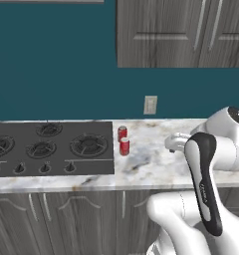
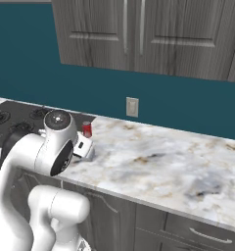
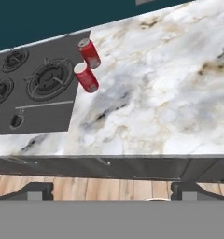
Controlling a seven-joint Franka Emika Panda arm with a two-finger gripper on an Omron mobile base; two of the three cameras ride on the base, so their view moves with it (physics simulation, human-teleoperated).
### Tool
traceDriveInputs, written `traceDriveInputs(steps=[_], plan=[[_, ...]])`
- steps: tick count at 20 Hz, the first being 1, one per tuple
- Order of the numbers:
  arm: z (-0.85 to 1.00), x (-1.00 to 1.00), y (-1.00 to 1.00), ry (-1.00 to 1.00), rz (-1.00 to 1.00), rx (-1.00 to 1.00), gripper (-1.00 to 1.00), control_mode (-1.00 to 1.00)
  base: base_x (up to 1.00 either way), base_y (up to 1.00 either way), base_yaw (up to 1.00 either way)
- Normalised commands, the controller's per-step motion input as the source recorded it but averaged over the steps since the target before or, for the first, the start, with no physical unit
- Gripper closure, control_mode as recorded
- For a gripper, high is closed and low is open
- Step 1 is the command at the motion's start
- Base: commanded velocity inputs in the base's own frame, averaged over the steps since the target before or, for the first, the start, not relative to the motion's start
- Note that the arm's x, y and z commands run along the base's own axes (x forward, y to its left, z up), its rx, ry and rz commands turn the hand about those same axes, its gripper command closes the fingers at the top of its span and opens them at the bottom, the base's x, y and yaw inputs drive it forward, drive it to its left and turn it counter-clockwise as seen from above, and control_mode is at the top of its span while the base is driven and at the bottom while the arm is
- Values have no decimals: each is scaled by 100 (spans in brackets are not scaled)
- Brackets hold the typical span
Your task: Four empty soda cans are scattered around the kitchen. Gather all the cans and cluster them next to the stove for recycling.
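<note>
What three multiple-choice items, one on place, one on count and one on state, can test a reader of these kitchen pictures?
1. Where do the small red cylindrical soda cans stand?
A. On the marble counter beside the flat dark grey gas stove
B. On a burner
C. On the floor

2. How many red cans show?
A. One
B. Two
C. Four

3. The robot's pincer is:
A. Shut on a can
B. Open, holding nothing
C. Pressing a knob

Answers: 1 A, they stand at the stove's right edge; 2 B, two stand close together; 3 B, its tips stand wide apart.
</note>
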Motion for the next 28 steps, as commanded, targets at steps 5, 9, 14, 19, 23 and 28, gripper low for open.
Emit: traceDriveInputs(steps=[5, 9, 14, 19, 23, 28], plan=[[0, 0, 0, 0, 0, 0, -100, 100, -58, 0, 0], [0, 0, 0, 0, 0, 0, -100, 100, -62, -1, 0], [0, 0, 0, 0, 0, 0, -100, 100, -52, 0, 1], [0, 0, 0, 0, 0, 0, -100, 100, -31, 0, 21], [0, 0, 0, 0, 0, 0, -100, 100, -16, 1, 32], [0, 0, 0, 0, 0, 0, -100, 100, -3, 4, 34]])
